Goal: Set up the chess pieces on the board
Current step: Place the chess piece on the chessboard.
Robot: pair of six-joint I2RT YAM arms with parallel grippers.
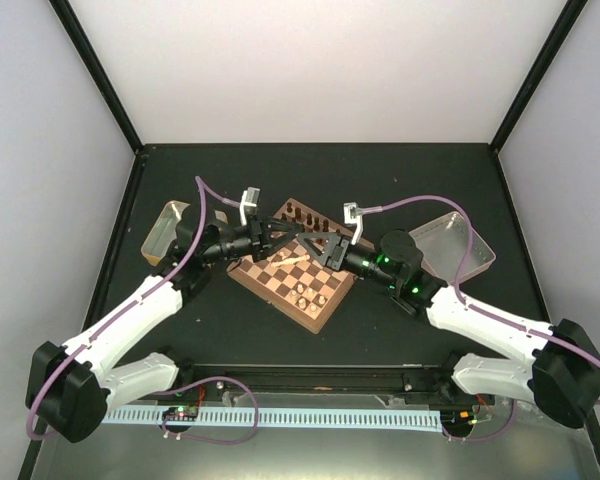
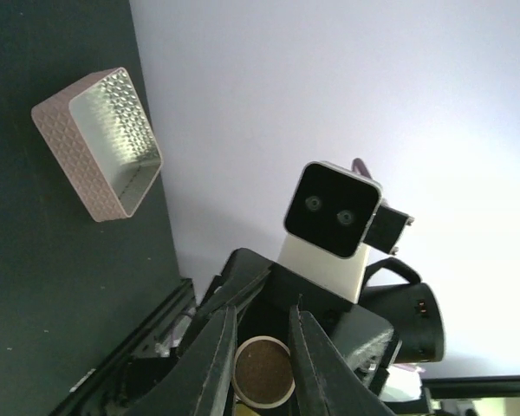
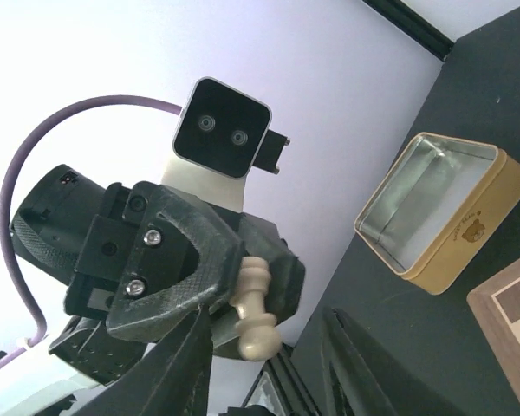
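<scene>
The board (image 1: 315, 318) lies at the table's middle, with dark chess pieces (image 1: 305, 213) along its far edge and a few pale ones (image 1: 302, 292) near its front. Both grippers meet tip to tip above it. My left gripper (image 2: 264, 351) is shut on a pale cream chess piece (image 3: 258, 314); its round felt base (image 2: 263, 373) shows between the fingers. In the right wrist view that piece sticks out of the left gripper's fingers (image 3: 204, 269), head down. My right gripper (image 3: 273, 373) is open, one finger on each side of the piece's head, not touching it.
A yellow-sided metal tray (image 1: 165, 230) sits left of the board and a pinkish metal tray (image 1: 458, 245) to its right. A pale piece (image 1: 295, 260) lies on its side on the board under the grippers. Black posts and white walls close in the table.
</scene>
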